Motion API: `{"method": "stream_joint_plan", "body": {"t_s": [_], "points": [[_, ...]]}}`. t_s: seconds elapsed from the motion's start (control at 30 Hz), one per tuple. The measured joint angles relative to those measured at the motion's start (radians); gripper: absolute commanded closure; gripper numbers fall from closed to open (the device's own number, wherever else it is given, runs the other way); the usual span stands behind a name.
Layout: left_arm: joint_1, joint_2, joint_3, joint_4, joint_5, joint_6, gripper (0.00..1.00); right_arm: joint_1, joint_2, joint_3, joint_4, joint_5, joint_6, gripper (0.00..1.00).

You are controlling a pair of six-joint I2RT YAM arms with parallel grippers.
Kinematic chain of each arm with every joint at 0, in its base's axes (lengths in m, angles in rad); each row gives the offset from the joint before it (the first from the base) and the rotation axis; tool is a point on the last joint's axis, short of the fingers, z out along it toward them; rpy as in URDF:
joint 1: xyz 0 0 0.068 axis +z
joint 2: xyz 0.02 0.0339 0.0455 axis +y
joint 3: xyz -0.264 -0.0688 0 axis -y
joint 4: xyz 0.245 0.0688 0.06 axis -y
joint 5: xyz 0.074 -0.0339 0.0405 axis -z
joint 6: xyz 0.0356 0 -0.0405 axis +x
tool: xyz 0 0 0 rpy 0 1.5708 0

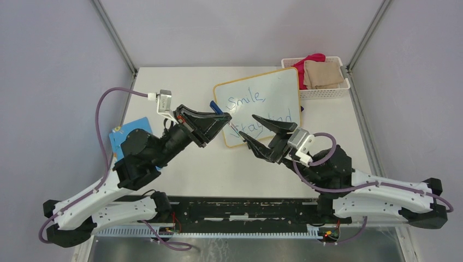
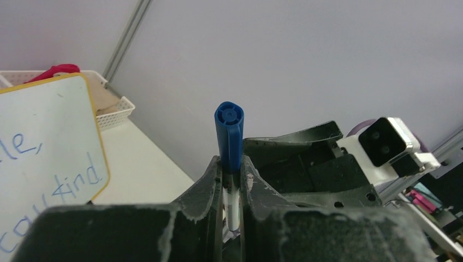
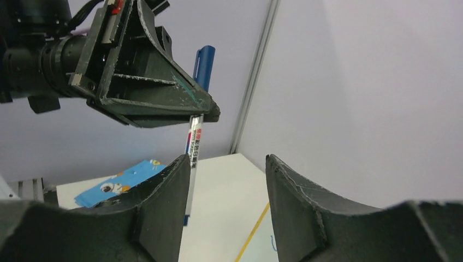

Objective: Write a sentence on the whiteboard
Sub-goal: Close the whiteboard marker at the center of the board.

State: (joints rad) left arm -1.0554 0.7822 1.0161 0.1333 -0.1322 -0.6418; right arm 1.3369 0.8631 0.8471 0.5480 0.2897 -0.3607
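Overhead, the white rectangular surface (image 1: 218, 169) fills the middle of the top view. The whiteboard (image 1: 278, 87), a white board with a thin yellow-orange frame and rounded corners, sits on it in the upper centre of the frame. It is turned so that its lower left corner points down toward the arms. Across its face runs the sentence (image 1: 256, 112) in blue handwritten marker, in two lines: "Smile," above and "Stay kind" below. The second line is partly covered by the right arm's fingers in this view.

Just beside the board's upper right corner, at the upper right of the frame, stands a white plastic lattice basket (image 1: 322, 94). It holds a folded beige cloth (image 1: 323, 73) and a red cloth (image 1: 308, 59). At the left edge of the surface a blue patterned card (image 1: 123, 136) lies flat, partly hidden under the left arm.

The black left hand (image 1: 223, 117) reaches in from the left and is clenched on a marker pen with a white barrel and blue cap (image 2: 229, 136). The capped end sticks up past the fingers in the left wrist view. The black right hand (image 3: 226, 161) faces it from the right, over the board's lower edge, and is released, with a clear gap between its fingers. In the right wrist view the marker's barrel hangs down just beside one of those fingers (image 3: 164, 207); I cannot tell whether they touch.
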Motion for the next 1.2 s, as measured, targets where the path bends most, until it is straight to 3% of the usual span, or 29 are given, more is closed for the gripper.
{"method": "stream_joint_plan", "body": {"t_s": [0.27, 0.67, 0.9, 1.13, 1.17, 1.2], "points": [[0.000, -0.032, 0.066, -0.218, 0.087, 0.167, 0.98, 0.000, -0.093, 0.037, -0.333, -0.091, 0.085, 0.43], [0.000, 0.010, 0.079, -0.343, 0.270, 0.302, 0.98, -0.009, -0.046, 0.025, -0.391, -0.173, 0.327, 0.48], [0.000, 0.013, 0.079, -0.369, 0.300, 0.320, 0.98, -0.061, 0.016, 0.026, -0.408, -0.203, 0.424, 0.59], [0.004, 0.016, 0.079, -0.378, 0.294, 0.361, 0.98, -0.097, 0.036, 0.026, -0.409, -0.261, 0.496, 0.85], [0.005, 0.018, 0.079, -0.378, 0.295, 0.362, 0.96, -0.098, 0.036, 0.026, -0.409, -0.265, 0.497, 0.91], [0.005, 0.019, 0.079, -0.378, 0.296, 0.364, 0.85, -0.100, 0.037, 0.025, -0.409, -0.265, 0.499, 0.94]]}}
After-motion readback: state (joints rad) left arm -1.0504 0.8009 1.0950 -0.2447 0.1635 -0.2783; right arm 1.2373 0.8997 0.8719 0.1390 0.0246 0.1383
